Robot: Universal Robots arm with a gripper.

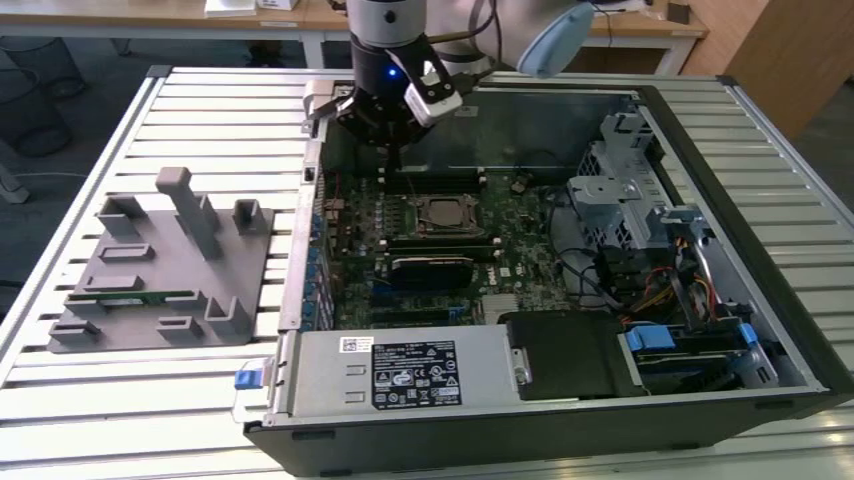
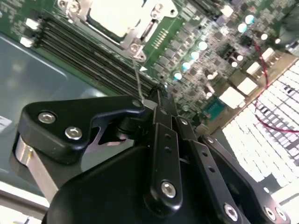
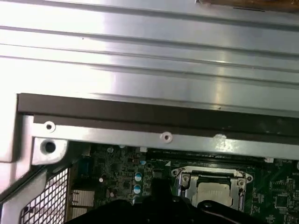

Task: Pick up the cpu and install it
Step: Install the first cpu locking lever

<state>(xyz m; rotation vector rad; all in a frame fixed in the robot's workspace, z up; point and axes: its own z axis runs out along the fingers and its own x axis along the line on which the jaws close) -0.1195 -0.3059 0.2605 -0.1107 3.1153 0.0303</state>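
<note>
The cpu, a small square chip with a silvery top, lies in the motherboard socket inside the open computer case. Both wrist views show it there too, framed by the socket's metal bracket. My gripper hangs just behind the socket, over the memory slots. Its black fingers come together at their tips, shut with no chip between them. A thin metal lever rises from the socket's corner up to the fingertips; I cannot tell whether they clasp it.
A grey holding fixture with a green memory stick sits on the slatted table at the exterior view's left. The case wall, drive cage and power supply surround the board.
</note>
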